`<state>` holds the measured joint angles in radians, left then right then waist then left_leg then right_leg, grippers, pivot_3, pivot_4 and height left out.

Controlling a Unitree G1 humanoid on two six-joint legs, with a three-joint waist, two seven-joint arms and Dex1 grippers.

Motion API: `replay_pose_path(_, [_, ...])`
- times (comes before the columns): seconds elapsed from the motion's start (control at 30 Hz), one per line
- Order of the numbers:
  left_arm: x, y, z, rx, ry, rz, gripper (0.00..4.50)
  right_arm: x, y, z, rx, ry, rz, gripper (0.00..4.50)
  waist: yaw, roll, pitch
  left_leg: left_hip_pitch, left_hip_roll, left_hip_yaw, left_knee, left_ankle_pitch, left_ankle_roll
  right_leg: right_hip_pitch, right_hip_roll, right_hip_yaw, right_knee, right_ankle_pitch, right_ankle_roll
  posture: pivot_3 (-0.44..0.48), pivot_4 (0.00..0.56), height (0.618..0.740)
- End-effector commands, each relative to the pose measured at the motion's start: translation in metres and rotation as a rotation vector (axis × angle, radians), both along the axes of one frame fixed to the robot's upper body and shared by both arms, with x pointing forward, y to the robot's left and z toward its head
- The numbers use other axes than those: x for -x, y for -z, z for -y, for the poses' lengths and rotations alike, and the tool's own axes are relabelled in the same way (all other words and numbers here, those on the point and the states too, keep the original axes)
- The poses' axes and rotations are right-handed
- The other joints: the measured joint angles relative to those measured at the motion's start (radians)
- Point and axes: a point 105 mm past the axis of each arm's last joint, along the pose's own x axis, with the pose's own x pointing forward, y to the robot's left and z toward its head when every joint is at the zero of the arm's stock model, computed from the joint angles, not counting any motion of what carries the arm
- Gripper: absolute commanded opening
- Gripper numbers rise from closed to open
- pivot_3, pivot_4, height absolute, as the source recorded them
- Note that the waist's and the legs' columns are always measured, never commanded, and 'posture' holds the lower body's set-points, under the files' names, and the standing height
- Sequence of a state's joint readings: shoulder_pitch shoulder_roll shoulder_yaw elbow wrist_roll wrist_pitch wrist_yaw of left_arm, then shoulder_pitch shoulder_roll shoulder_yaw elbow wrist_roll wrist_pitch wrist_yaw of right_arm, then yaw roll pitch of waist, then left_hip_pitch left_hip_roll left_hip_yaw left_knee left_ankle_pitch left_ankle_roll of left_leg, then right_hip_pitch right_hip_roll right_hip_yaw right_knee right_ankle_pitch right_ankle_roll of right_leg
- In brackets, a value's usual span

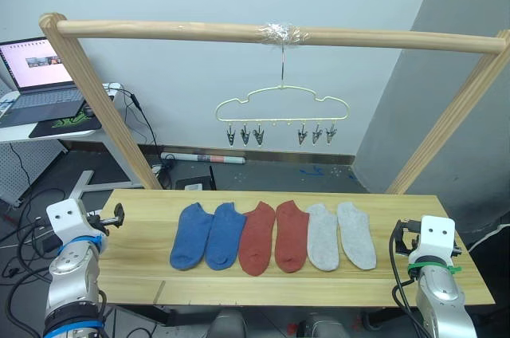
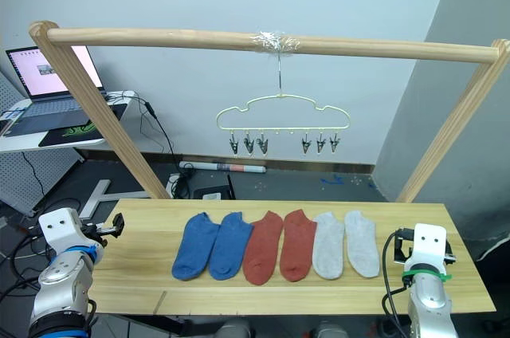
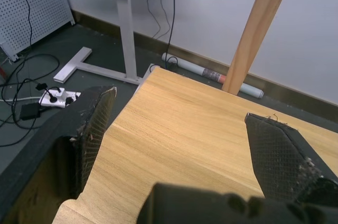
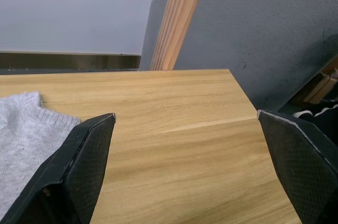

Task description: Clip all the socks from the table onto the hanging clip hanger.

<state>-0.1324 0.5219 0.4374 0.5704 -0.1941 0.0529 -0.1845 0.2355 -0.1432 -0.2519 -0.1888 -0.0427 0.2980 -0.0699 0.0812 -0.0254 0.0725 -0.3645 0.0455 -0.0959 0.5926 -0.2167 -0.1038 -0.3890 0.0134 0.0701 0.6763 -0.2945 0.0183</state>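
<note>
Nothing clipped yet: all six socks (image 1: 273, 236) lie in a row mid-frame on the table (image 1: 143, 266); hanger (image 1: 281, 107) up centre, clips bare. Left gripper (image 3: 179, 145) & right gripper (image 4: 190, 150) both spread wide, empty.

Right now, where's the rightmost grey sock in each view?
Left eye view: rightmost grey sock, at the right end of the sock row.
Right eye view: same spot, at the end of the row.
Right wrist view: likely the grey fabric at the picture's edge.
Left wrist view: aimed at the table's left end, away from the row.
Shared landmark: right frame post.
</note>
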Motion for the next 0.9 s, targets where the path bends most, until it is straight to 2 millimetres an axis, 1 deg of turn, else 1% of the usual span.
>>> replay_pose_path(0.03, [-0.006, -0.016, -0.006, -0.034, -0.011, 0.054, 4.47, -0.006, -0.009, 0.001, 0.023, -0.004, 0.039, 4.50, 0.001, 0.000, 0.000, 0.000, 0.000, 0.000, 0.000, 0.000, 0.000, 0.000, 0.000, 0.000, 0.000, 0.000, 0.000, 0.343, 0.021, 0.740])
replay_pose_path(0.17, [-0.007, -0.015, -0.008, -0.038, -0.012, 0.052, 4.47, -0.009, -0.008, -0.002, 0.020, -0.009, 0.040, 4.50, 0.002, -0.001, -0.001, 0.000, 0.000, 0.000, 0.000, 0.000, 0.000, 0.000, 0.000, 0.000, 0.000, 0.000, 0.000, 0.345, 0.021, 0.740])
replay_pose_path(0.37, [-0.010, -0.025, -0.008, -0.054, 0.015, 0.073, 4.47, -0.009, -0.009, -0.002, 0.021, -0.009, 0.042, 4.50, 0.003, -0.002, -0.001, 0.000, 0.000, 0.000, 0.000, 0.000, 0.000, 0.000, 0.000, 0.000, 0.000, 0.000, 0.000, 0.344, 0.031, 0.740])
replay_pose_path(0.47, [-0.012, -0.037, -0.005, -0.062, 0.050, 0.107, 4.47, -0.010, -0.011, -0.003, 0.032, -0.032, 0.046, 4.50, 0.002, -0.001, 0.000, 0.000, 0.000, 0.000, 0.000, 0.000, 0.000, 0.000, 0.000, 0.000, 0.000, 0.000, 0.000, 0.341, 0.043, 0.740])
replay_pose_path(0.53, [-0.012, -0.045, -0.003, -0.070, 0.069, 0.124, 4.47, -0.011, -0.015, -0.005, 0.044, -0.052, 0.051, 4.50, 0.001, 0.000, 0.003, 0.000, 0.000, 0.000, 0.000, 0.000, 0.000, 0.000, 0.000, 0.000, 0.000, 0.000, 0.000, 0.335, 0.064, 0.740])
replay_pose_path(0.57, [-0.012, -0.052, -0.001, -0.068, 0.082, 0.142, 4.47, -0.013, -0.017, -0.008, 0.048, -0.070, 0.055, 4.50, 0.001, -0.001, 0.005, 0.000, 0.000, 0.000, 0.000, 0.000, 0.000, 0.000, 0.000, 0.000, 0.000, 0.000, 0.000, 0.335, 0.064, 0.740])
replay_pose_path(0.67, [-0.009, -0.075, 0.004, -0.078, 0.103, 0.199, 4.47, -0.015, -0.020, -0.019, 0.015, -0.133, 0.064, 4.50, -0.001, -0.001, 0.016, 0.000, 0.000, 0.000, 0.000, 0.000, 0.000, 0.000, 0.000, 0.001, 0.000, 0.000, 0.000, 0.321, 0.090, 0.740])
replay_pose_path(0.73, [-0.008, -0.091, 0.012, -0.081, 0.139, 0.235, 4.47, -0.017, -0.025, -0.027, 0.017, -0.189, 0.070, 4.50, -0.001, 0.000, 0.027, 0.000, 0.001, 0.000, 0.000, 0.000, 0.000, 0.000, 0.000, 0.001, 0.000, 0.000, 0.000, 0.314, 0.100, 0.740])
replay_pose_path(0.77, [-0.008, -0.100, 0.021, -0.091, 0.178, 0.250, 4.47, -0.019, -0.029, -0.033, 0.021, -0.232, 0.076, 4.50, -0.001, 0.000, 0.031, 0.000, 0.001, 0.000, 0.000, 0.000, 0.000, 0.000, 0.000, 0.001, 0.000, 0.000, 0.000, 0.311, 0.107, 0.740])
replay_pose_path(0.8, [-0.009, -0.107, 0.032, -0.101, 0.222, 0.262, 4.47, -0.022, -0.033, -0.038, 0.024, -0.275, 0.080, 4.50, -0.001, 0.000, 0.037, -0.001, 0.001, 0.000, 0.000, 0.000, 0.000, 0.000, 0.000, 0.001, 0.000, 0.000, 0.000, 0.311, 0.107, 0.740])
replay_pose_path(0.83, [-0.010, -0.112, 0.043, -0.105, 0.267, 0.270, 4.47, -0.024, -0.037, -0.044, 0.019, -0.319, 0.084, 4.50, -0.001, -0.001, 0.046, -0.001, 0.001, 0.000, 0.000, 0.000, 0.000, 0.000, -0.001, 0.001, 0.000, 0.000, 0.000, 0.306, 0.121, 0.740])
replay_pose_path(0.9, [-0.017, -0.119, 0.072, -0.072, 0.361, 0.290, 4.47, -0.030, -0.047, -0.062, -0.014, -0.446, 0.102, 4.50, 0.000, 0.000, 0.057, -0.001, 0.001, 0.000, 0.000, 0.000, 0.000, 0.000, -0.001, 0.001, -0.001, 0.000, 0.000, 0.294, 0.133, 0.740])
